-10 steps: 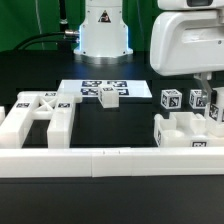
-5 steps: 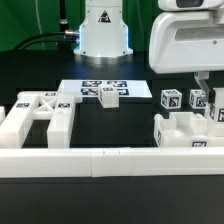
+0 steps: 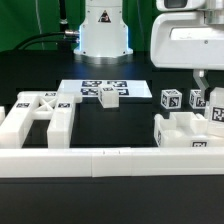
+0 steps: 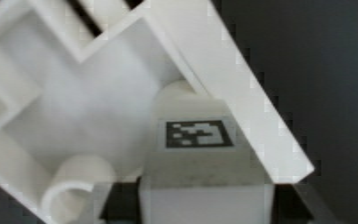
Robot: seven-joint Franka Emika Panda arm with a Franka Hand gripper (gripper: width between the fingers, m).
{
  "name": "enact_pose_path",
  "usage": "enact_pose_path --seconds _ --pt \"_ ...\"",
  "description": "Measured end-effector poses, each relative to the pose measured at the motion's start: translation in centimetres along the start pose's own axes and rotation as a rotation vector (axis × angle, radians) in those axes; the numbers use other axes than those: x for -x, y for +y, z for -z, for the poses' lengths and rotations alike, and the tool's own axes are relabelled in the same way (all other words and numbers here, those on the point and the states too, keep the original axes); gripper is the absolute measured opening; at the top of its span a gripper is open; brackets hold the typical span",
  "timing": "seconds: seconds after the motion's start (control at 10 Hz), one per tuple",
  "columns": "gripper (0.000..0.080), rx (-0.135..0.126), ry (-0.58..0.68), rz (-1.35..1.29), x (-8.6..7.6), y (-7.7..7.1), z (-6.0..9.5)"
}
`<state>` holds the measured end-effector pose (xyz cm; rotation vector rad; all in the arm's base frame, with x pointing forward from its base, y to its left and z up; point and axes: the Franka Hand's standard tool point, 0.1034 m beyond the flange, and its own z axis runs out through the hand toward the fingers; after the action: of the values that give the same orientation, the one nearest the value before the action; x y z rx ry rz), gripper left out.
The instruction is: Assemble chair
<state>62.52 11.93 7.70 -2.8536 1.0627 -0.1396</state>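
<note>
— Gripper (image 3: 204,92) closed on that chunky white tagged plastic post (image 4: 197,135), right?
— Looks so; it stands upright in a corner of the boxy white chair panel (image 3: 185,132) on the black tabletop (image 3: 130,125), pinched near its top, probably so it can be twisted in.

Exterior view's right edge cuts off tagged chair part (image 3: 216,112).

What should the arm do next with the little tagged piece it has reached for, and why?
Probably let go of it and turn back for another twist. The end effector looks closed around the tagged white piece. That piece stands close beside another tagged block and in the corner of a larger white chair part. One turn of the wrist may not screw it all the way in, so a fresh grip seems needed.
</note>
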Motion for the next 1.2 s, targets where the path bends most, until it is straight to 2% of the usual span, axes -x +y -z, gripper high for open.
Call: enact_pose_path --seconds 0.3,0.5,0.7,0.9,1.0,1.1,1.2 --pt "0.0287 0.006 0.010 -0.331 0.23 -0.12 -0.01" --pt "0.0287 0.003 0.009 -0.459 0.19 -0.09 0.01" --pt "0.0287 0.004 0.008 -0.416 0.20 -0.08 0.00" --pt "0.0583 0.005 0.005 -0.355 0.37 -0.16 -0.04" --pt "0.0583 0.006 0.004 -0.268 0.47 -0.20 -0.09" --pt "0.0635 0.006 0.004 -0.165 0.42 -0.15 -0.11" --pt "0.0635 0.008 0.004 -0.098 0.42 -0.13 -0.14"
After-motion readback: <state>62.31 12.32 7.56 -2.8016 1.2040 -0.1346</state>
